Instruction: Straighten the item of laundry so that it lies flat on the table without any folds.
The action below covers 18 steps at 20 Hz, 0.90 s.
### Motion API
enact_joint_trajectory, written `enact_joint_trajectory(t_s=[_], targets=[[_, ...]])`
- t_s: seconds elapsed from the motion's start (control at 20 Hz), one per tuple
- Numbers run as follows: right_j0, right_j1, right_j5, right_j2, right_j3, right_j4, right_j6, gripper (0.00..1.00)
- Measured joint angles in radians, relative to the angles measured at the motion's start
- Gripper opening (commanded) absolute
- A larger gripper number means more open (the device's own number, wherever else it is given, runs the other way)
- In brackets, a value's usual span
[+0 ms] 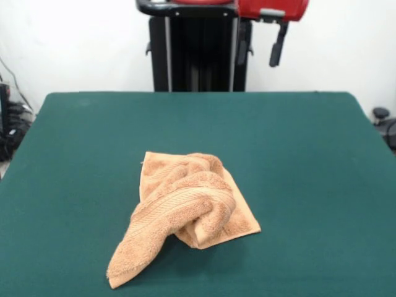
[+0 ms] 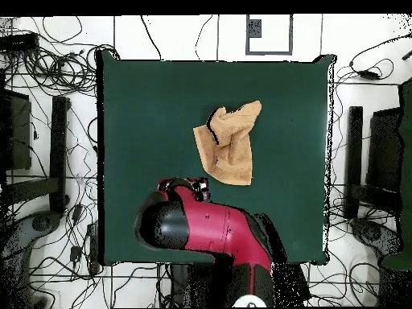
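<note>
The item of laundry (image 1: 185,207) is an orange-tan terry towel lying crumpled near the middle of the dark green table (image 1: 309,154). Part of it lies flat underneath, and a bunched fold with a ribbed band runs over it, ending in a loose corner toward the front-left edge. In the overhead view the towel (image 2: 229,143) sits right of the table's (image 2: 145,105) centre. My gripper (image 2: 195,187) shows there, at the end of the red and black arm (image 2: 209,229). It is below and left of the towel, apart from it. It is open.
The arm's red and black upper part (image 1: 266,9) hangs over the far table edge. Tangled cables (image 2: 56,64) cover the white floor around the table. Dark stands (image 2: 354,153) flank both sides. Wide green surface surrounds the towel.
</note>
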Motion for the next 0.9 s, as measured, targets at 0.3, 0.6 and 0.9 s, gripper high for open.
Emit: enact_joint_trajectory(t_s=[0.3, 0.6, 0.9], targets=[[-0.001, 0.077, 0.037, -0.003, -0.113, 0.007, 0.0, 1.0], [-0.011, 0.136, 0.038, -0.003, -0.195, 0.013, 0.0, 1.0], [-0.014, 0.185, 0.038, -0.002, -0.273, 0.012, 0.0, 1.0]])
